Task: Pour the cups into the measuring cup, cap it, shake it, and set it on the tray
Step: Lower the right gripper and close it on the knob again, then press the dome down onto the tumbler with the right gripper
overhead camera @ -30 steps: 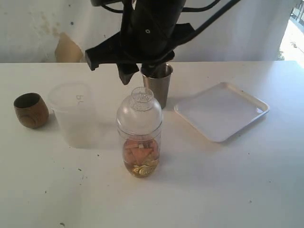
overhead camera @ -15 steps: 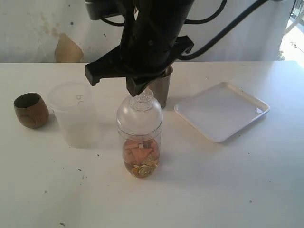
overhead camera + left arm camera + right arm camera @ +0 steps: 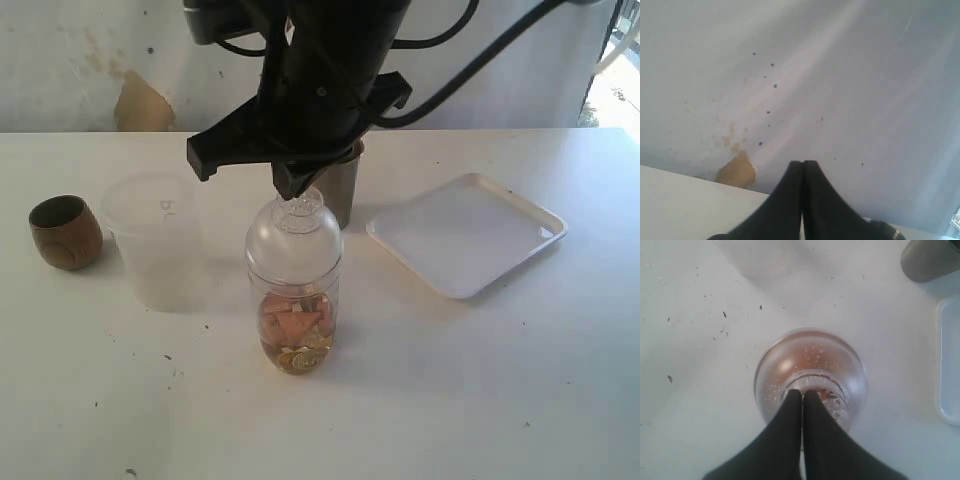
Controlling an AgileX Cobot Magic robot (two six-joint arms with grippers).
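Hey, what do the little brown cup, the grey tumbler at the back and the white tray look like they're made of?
Brown cup: looks like wood, a dull finish with mottled darker and lighter brown.
Grey tumbler: probably steel, judging by its soft metallic grey sheen.
White tray: likely plastic, smooth and slightly glossy, with a faint shine near one corner of its rim.

The steel tumbler was partly hidden behind the right gripper in the exterior view, rim only partly visible. In the right wrist view it was cut off by the frame edge, as were the tray and the blurred frosted cup. No contents were visible in the measuring cup. Contact between gripper tips and cap knob could not be confirmed
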